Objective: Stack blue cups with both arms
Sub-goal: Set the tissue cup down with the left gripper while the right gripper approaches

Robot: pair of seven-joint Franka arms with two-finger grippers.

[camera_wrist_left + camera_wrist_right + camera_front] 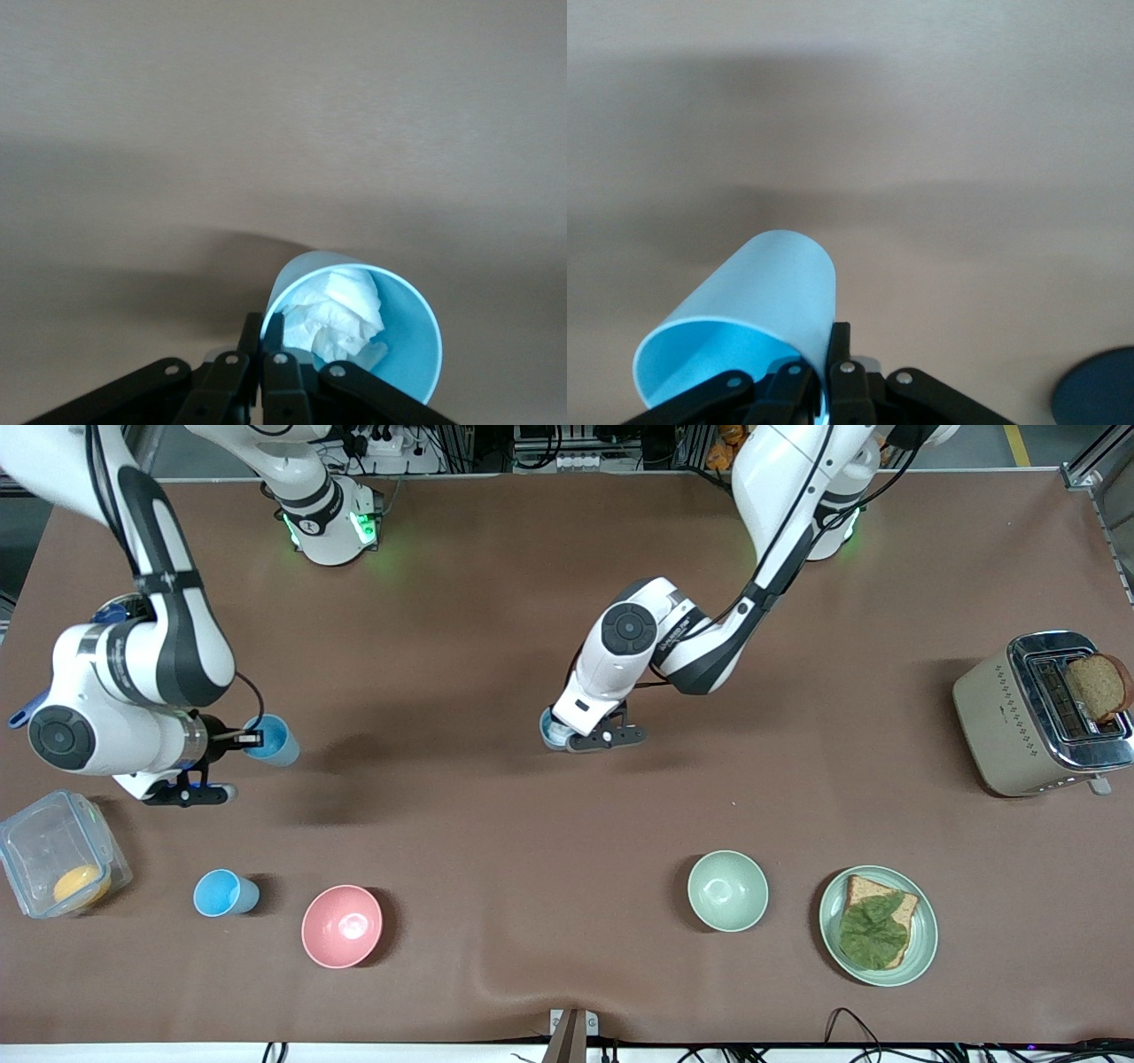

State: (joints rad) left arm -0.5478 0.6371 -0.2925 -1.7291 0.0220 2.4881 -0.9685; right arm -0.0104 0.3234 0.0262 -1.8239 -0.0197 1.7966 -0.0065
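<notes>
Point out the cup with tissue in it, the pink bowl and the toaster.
cup with tissue (403, 341), left wrist view, inner wall.
pink bowl (342, 926), front view, inside bottom.
toaster (1001, 722), front view, beige side.

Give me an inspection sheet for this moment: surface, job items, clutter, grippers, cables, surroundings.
Surface: brown table cover, rippled at the camera edge.
Job's things: one blue cup in the right gripper; second blue cup, white crumpled material inside, in the left gripper.
Clutter: sky-blue cup, pink bowl, green bowl, plate with bread and leaf, toaster, lidded box.
Grippers: right gripper and left gripper each pinch a cup's rim.
Cables: along both table edges.
Surroundings: nothing seen.
</notes>
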